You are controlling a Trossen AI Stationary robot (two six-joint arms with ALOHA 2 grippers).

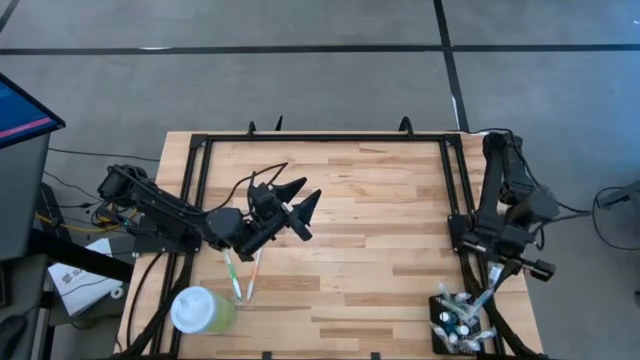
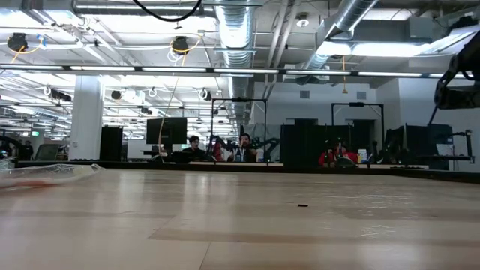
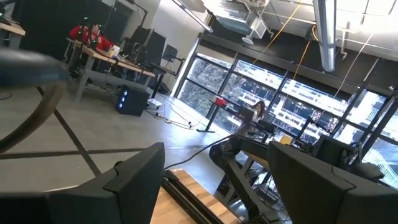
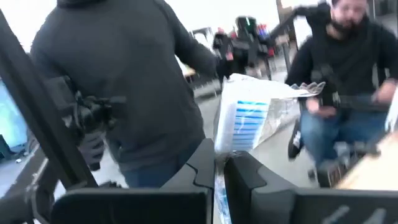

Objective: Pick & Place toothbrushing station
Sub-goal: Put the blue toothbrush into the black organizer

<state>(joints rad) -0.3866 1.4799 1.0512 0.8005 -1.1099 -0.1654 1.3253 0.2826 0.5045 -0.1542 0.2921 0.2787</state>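
While raised over the counter [image 1: 380, 240], left hand [image 1: 296, 207] gaped wide, empty; right hand [image 1: 487, 296] pinched shut on a toothbrush package [image 4: 244, 121] above the toothbrushing station [image 1: 458, 322].

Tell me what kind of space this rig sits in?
Likely an open-plan robotics lab or workshop: exposed ceiling ducts, rows of desks with monitors behind the wooden table, and people close by.
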